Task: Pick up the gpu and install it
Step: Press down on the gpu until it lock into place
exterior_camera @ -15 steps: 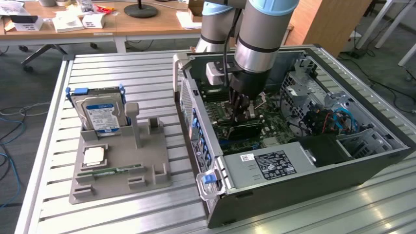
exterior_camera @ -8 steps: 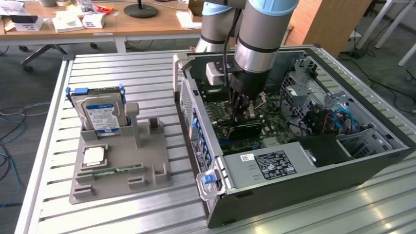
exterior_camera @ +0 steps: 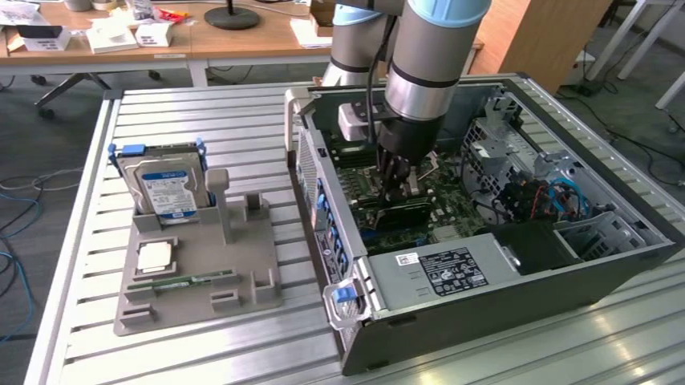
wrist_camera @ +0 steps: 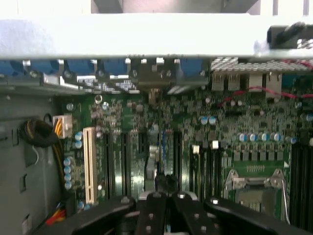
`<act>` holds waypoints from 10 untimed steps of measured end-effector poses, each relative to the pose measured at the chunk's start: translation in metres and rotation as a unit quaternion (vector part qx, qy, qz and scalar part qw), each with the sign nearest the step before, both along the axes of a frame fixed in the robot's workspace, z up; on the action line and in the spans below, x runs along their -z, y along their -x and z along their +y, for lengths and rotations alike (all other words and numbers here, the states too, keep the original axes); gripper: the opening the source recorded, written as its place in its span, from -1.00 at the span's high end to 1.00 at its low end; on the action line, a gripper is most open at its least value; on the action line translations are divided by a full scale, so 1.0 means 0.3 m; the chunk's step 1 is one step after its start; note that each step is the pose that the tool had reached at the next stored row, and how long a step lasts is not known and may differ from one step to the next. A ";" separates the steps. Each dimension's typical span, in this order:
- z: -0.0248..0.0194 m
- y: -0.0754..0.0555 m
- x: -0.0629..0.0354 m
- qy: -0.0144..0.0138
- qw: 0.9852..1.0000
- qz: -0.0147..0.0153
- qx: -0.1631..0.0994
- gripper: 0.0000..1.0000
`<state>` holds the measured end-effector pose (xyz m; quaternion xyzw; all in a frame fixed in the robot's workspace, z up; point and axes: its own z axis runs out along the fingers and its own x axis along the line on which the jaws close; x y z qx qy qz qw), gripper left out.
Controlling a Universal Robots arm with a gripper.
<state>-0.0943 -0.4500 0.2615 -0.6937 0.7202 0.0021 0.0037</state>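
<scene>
The worktop [exterior_camera: 192,112] was ribbed bare aluminium with a dull satin sheen. On it sat a matt grey plastic holder [exterior_camera: 198,273], slightly grainy. The hard drive [exterior_camera: 166,186] in it had a bright metal shell, a glossy blue paper label and blue plastic rails. The computer case [exterior_camera: 514,309] was dark painted sheet metal outside and pale unpainted steel inside, with a perforated panel. The motherboard [wrist_camera: 244,122] was green lacquered board, faintly glossy, with shiny metal capacitor tops and a cream plastic slot [wrist_camera: 89,164]. The gripper [wrist_camera: 166,198] was smooth black, semi-gloss. The gpu [exterior_camera: 405,215] looked matt black. Behind stood a varnished wooden desk [exterior_camera: 246,40].
</scene>
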 end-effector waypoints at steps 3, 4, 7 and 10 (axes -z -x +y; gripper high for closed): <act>0.000 0.000 0.000 0.000 1.000 0.000 0.000 0.79; 0.000 0.000 0.000 0.000 1.000 0.000 0.000 0.79; 0.000 0.000 0.000 0.000 1.000 0.000 0.000 0.79; 0.000 0.000 0.000 0.000 1.000 0.000 0.000 0.79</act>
